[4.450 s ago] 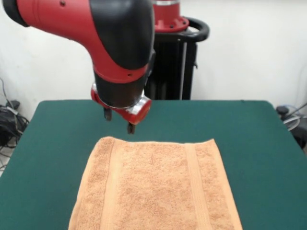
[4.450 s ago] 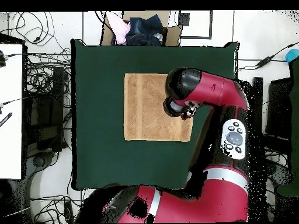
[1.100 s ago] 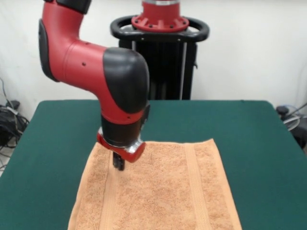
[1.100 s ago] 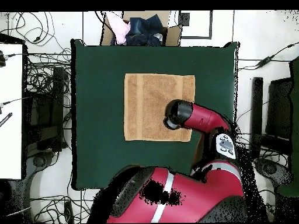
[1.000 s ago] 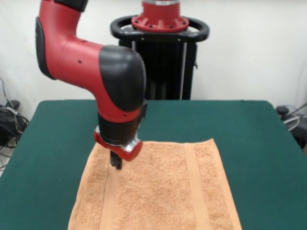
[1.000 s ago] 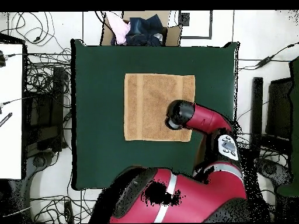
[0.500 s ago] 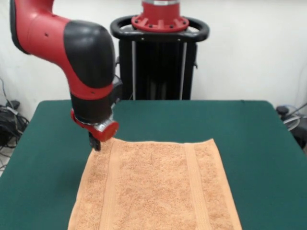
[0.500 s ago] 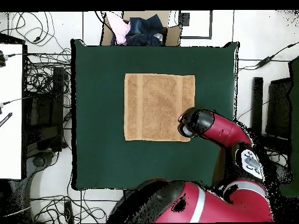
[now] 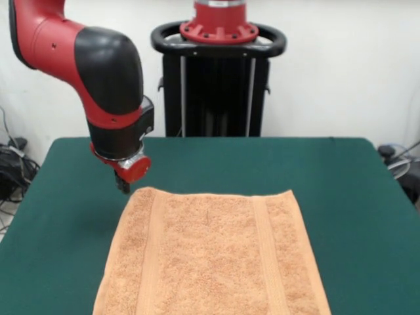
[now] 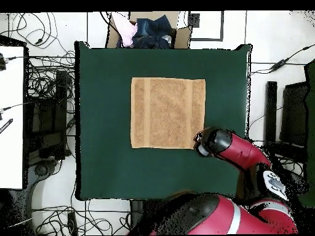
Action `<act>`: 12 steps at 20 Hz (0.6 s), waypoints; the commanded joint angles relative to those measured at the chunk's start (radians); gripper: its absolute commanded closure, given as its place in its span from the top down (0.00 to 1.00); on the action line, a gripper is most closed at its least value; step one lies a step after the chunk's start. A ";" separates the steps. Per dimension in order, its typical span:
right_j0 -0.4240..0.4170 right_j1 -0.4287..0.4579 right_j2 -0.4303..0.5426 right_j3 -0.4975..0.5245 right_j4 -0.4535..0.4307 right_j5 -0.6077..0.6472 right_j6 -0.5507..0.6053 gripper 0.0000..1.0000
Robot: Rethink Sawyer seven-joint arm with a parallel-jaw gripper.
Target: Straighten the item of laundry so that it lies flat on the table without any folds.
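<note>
The item of laundry (image 9: 210,256), a light orange-tan terry towel with two flat woven bands, is spread out on the dark green table (image 9: 348,197), and I see no folds in it. From overhead the towel (image 10: 168,112) reads as a neat square near the table's (image 10: 104,92) middle. My gripper (image 9: 123,186) hangs just past the towel's far left corner in the front view, a little above the bare felt and not touching the cloth. In the overhead view the arm's wrist (image 10: 209,143) covers it, beside the towel's lower right corner.
A cardboard box of clothes (image 10: 147,29) stands beyond the table's top edge in the overhead view. Cables (image 10: 46,92) lie on the floor to the left, beside a white desk (image 10: 11,110). The arm's red body (image 10: 209,224) overhangs the table's bottom edge.
A second ago the gripper was low over the towel's left band. It has since risen and moved off past the towel's corner, over bare table. The towel lies as before.
</note>
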 commanded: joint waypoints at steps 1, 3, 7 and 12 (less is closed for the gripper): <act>-0.054 0.118 0.123 0.119 -0.080 -0.158 0.012 0.00; -0.071 0.129 0.136 0.131 -0.093 -0.183 0.011 0.00; -0.095 0.156 0.157 0.149 -0.114 -0.234 0.016 0.00; -0.122 0.223 0.181 0.119 -0.138 -0.290 0.015 0.00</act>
